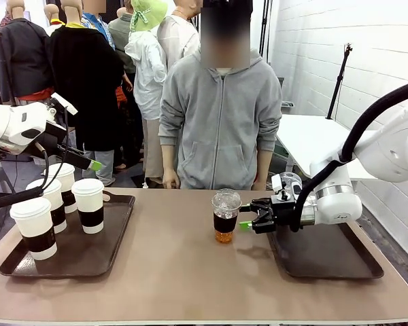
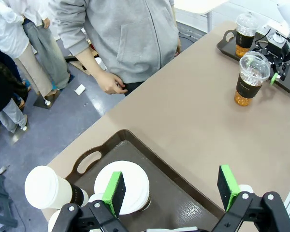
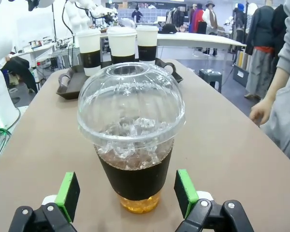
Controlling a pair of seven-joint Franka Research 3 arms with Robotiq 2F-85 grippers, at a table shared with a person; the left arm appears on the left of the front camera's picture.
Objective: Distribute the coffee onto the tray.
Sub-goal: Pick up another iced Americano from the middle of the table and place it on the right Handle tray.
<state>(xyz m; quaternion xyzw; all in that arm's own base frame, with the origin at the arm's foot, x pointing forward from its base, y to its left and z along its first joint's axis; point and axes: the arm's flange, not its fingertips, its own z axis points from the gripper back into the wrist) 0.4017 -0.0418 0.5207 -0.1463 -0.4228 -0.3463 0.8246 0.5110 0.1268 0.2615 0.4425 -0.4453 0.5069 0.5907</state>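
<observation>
1. Paper cups: four white lidded cups with dark-brown sleeves. The front view shows three plainly on the left tray (image 1: 115, 234): a near cup (image 1: 34, 227), a middle cup (image 1: 49, 204) and a right-hand cup (image 1: 89, 204); a fourth cup (image 1: 64, 185) stands behind them, partly hidden by the left arm's cable.
2. Clear dome-lidded cups: two. One iced cup (image 1: 225, 216) with a dark band and amber drink stands on the bare table (image 1: 177, 272), between the trays. The second dome cup (image 1: 286, 183) stands at the far corner of the right tray (image 1: 333, 261), mostly hidden behind the right arm.
3. Trays: two dark-brown trays with handle cut-outs. The left one holds all four paper cups; the right one holds the single dome cup, with the rest of its floor bare.
4. Right gripper (image 1: 248, 216): it lies low and level, just right of the iced cup on the table. In its wrist view the green pads (image 3: 67, 195) stand wide apart on either side of the cup's base, each with a visible gap to the cup; it grips nothing.
5. Left gripper (image 2: 171, 191): in its wrist view it hangs over the left tray with its fingers spread wide and nothing between them; one pad sits above a paper cup's lid (image 2: 130, 186) in that view.
6. A person in a grey hoodie (image 1: 221, 115) stands at the table's far edge, arms down, hands off the table.
</observation>
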